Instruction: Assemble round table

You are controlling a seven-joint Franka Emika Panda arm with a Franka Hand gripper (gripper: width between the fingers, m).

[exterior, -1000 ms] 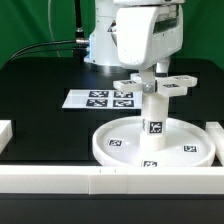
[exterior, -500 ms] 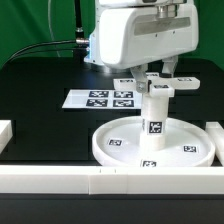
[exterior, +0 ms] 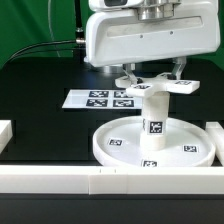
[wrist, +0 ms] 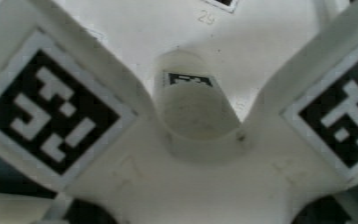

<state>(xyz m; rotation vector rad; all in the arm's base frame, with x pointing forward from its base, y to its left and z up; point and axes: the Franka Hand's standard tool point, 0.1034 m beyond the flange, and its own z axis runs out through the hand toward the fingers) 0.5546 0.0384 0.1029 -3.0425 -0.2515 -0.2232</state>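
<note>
Gripper clamped on cross-shaped piece atop upright post, mid-disc, close to the counter's camera-side edge; bare counter toward the far exterior-left corner.

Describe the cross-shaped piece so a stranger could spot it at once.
Find the large round disc; a thick post stands upright on it. The cross-shaped piece is at that post's top, the only part with flat arms spreading sideways.

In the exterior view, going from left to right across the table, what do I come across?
Border bar at the left edge → marker board → post → border bar at the right edge. The disc and cross-shaped piece span several, so skipped.
</note>
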